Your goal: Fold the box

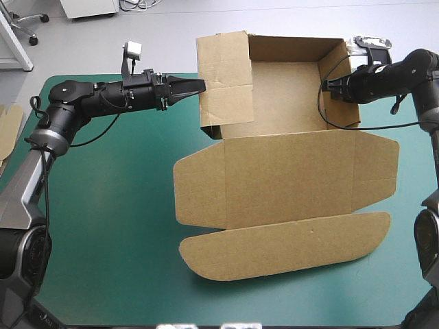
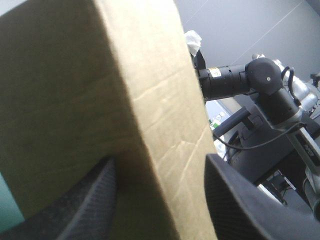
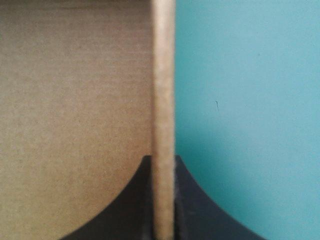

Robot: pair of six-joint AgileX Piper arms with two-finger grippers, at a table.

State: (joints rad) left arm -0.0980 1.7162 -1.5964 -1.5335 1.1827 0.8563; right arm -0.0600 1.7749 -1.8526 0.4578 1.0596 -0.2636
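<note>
The box (image 1: 288,171) is sitting near the far edge of the tabletop (image 1: 116,205). The right gripper (image 1: 327,88) is pinching its right wall (image 1: 334,60). The left gripper (image 1: 197,86), jaws spread, is against the outside of the left wall (image 1: 223,75), so that unclamped wall is likely to spring outward under any sideways pull.

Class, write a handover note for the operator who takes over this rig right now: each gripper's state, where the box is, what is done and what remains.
The left gripper is open, with its fingers against the outside of the box's left wall.
The right gripper is shut on the box, pinching the edge of the right wall.
The box sits toward the far side of the teal-green table. Its lid lies flat toward the near edge.
Done: the back and side walls are raised.
Left, probably: fold both side walls inward and tuck them, then let go.
</note>
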